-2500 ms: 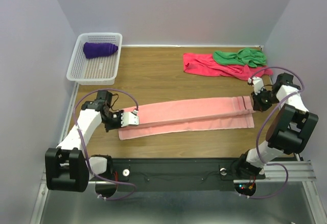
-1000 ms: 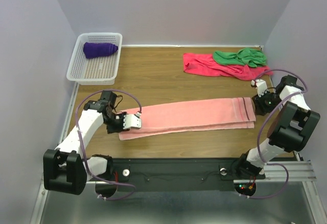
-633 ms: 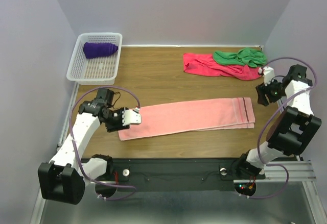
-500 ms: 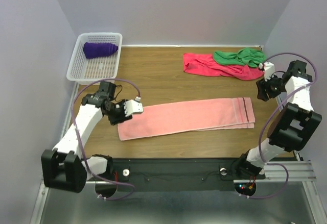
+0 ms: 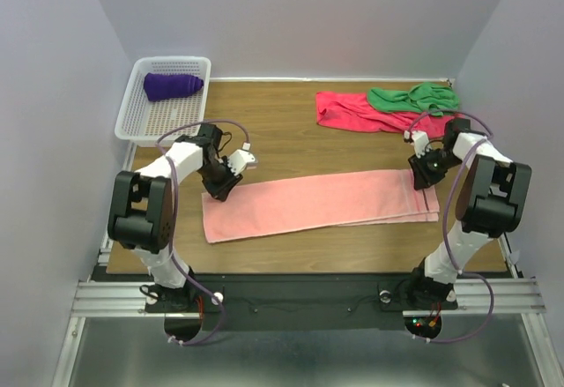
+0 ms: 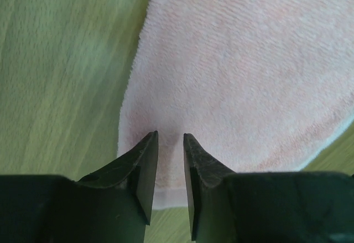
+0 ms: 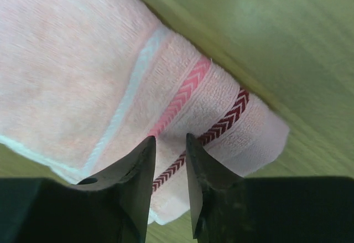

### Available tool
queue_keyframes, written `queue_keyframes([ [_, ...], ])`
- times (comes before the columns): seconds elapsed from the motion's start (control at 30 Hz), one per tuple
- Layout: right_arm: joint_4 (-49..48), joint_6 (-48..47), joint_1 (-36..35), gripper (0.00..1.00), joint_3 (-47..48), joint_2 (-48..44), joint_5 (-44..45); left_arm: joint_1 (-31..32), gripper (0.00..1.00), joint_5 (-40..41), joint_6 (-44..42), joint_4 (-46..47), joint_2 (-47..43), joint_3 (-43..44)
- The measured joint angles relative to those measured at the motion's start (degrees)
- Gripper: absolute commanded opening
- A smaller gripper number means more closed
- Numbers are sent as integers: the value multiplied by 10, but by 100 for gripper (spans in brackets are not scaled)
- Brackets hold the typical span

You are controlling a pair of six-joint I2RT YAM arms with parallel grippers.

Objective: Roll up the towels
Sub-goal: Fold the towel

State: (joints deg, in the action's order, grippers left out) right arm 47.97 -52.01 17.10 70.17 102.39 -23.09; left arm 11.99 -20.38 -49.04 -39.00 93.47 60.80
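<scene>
The salmon-pink towel (image 5: 322, 202) lies flat across the table, folded lengthwise into a narrow strip. My left gripper (image 5: 220, 186) points down on its left end. In the left wrist view the jaws (image 6: 170, 138) stand a narrow gap apart, tips on the towel (image 6: 243, 71) near its corner. My right gripper (image 5: 426, 174) is on the striped right end. Its jaws (image 7: 171, 139) are also a narrow gap apart over the towel (image 7: 72, 71), which lies flat between them. The crimson towel (image 5: 352, 112) and green towel (image 5: 414, 98) lie crumpled at the back right. The purple towel (image 5: 173, 85) lies rolled in the basket.
The white mesh basket (image 5: 129, 100) stands at the back left corner. Walls close in the table on the left, back and right. Bare wood lies between the pink towel and the crumpled towels.
The pink towel's upper layer was laid down over the lower one. Both grippers let go, lifted, and came down on its two ends.
</scene>
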Motion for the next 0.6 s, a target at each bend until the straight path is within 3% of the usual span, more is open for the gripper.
queue_keyframes([
  [0.23, -35, -13, 4, 31, -33, 10, 51, 3, 33, 25, 52, 8, 108, 75],
  [0.37, -47, -37, 2, 31, -74, -24, 63, 3, 33, 28, 87, 20, 175, 169],
  [0.6, 35, -94, 2, 33, -118, -78, 74, 5, 43, 34, 148, 83, 284, 341],
])
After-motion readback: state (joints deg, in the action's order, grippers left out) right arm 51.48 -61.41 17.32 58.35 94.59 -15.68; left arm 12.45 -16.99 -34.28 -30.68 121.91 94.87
